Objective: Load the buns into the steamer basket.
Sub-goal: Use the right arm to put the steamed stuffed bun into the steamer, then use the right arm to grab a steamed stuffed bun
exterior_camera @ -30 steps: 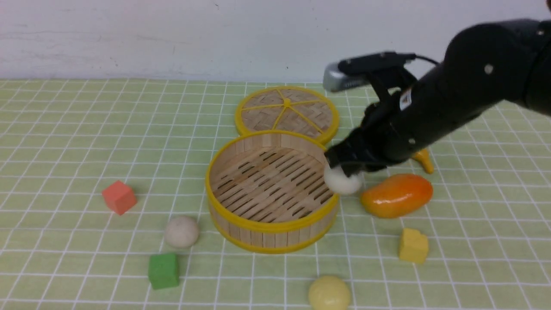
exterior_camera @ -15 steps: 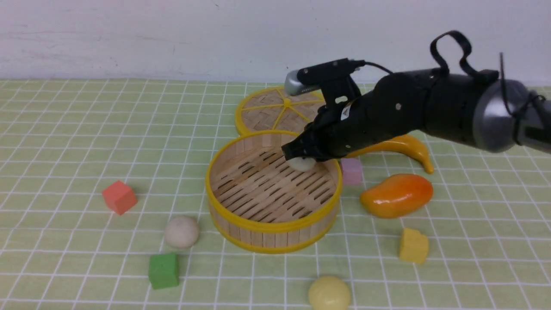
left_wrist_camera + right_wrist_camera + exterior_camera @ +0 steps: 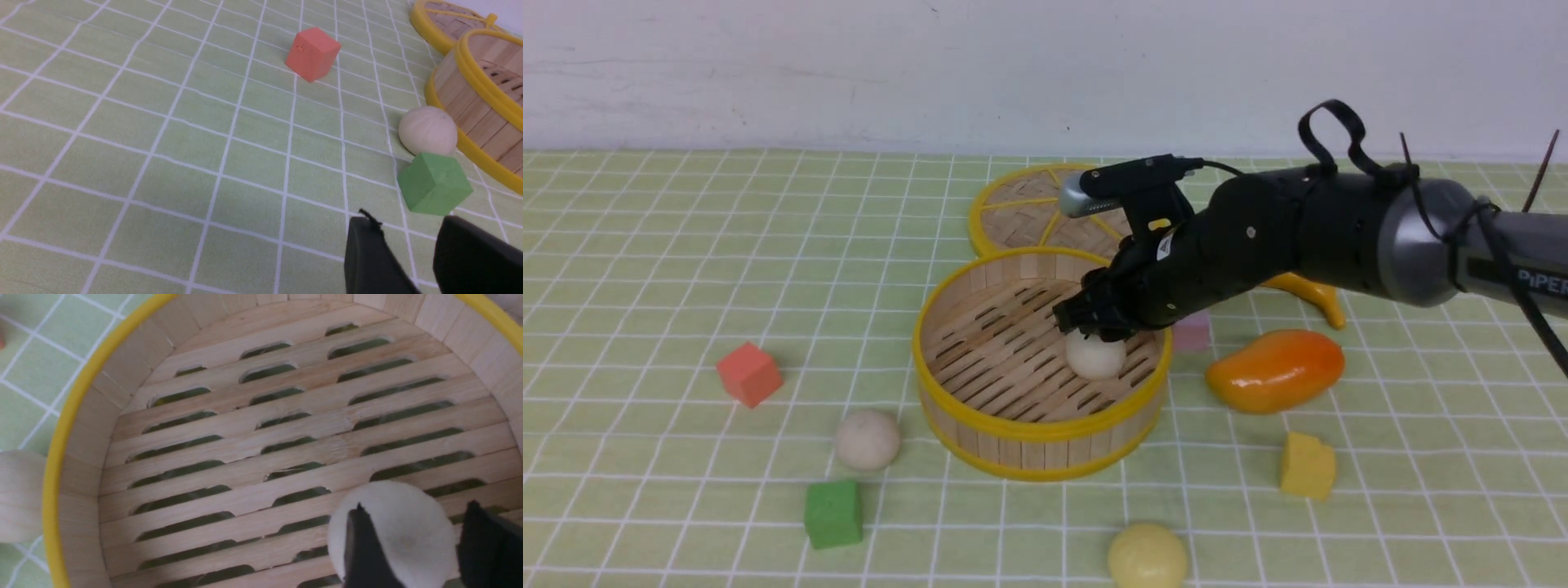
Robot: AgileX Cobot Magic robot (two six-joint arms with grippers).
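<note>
As my right pincer stands spread around the smooth off-white round bun inside the round yellow-rimmed bamboo steamer basket, release seems in hand; next, lift straight up, clear of bun

We count three buns, four cubes, one steamer basket, one woven lid, one mango and one banana.

Looks like lab or test-bench setup: robot arm marked "PIPER", loose cables on it, green gridded tabletop, plain pale wall behind. Room beyond that out of frame; exact place type unclear.
</note>
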